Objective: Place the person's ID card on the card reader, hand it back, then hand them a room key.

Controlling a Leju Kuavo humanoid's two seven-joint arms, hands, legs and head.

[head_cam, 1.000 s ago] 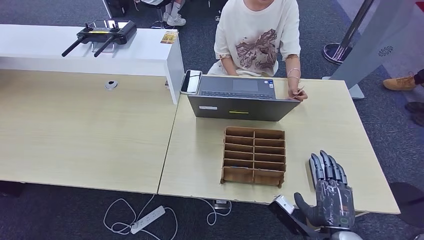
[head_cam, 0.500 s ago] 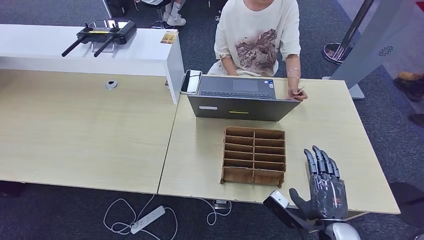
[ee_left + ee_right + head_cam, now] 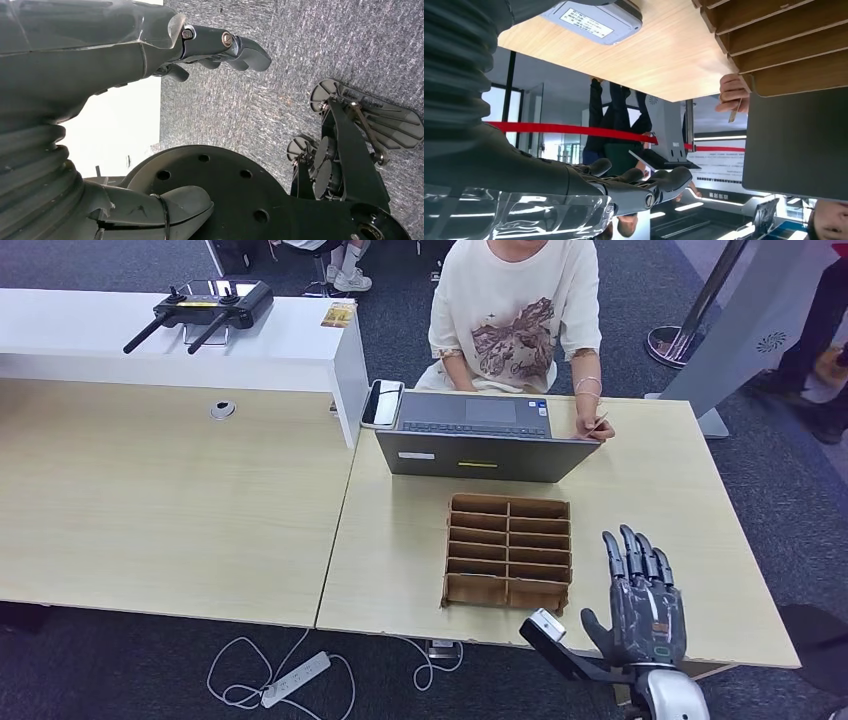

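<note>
My right hand [image 3: 640,595] hovers over the near right part of the table with its fingers stretched out and apart, holding nothing, just right of the wooden organizer [image 3: 508,552]. The seated person [image 3: 512,310] pinches a thin card [image 3: 598,422] beside the laptop's right corner. In the right wrist view the same card [image 3: 734,111] shows in the person's hand [image 3: 731,94], far beyond my fingers [image 3: 644,187]. A flat black device with a white rim [image 3: 382,403], possibly the card reader, lies left of the laptop. My left hand [image 3: 150,55] hangs over the carpet, holding nothing.
The open grey laptop [image 3: 480,435] stands between the organizer and the person. A white counter [image 3: 180,345] with a black controller [image 3: 205,308] runs at the back left. Another person [image 3: 820,330] stands at the far right by a barrier post [image 3: 690,335]. Cables and a power strip [image 3: 295,675] lie on the floor.
My right hand has shifted left, closer to the organizer, and a little farther over the table. The person at the far right has walked into fuller view.
</note>
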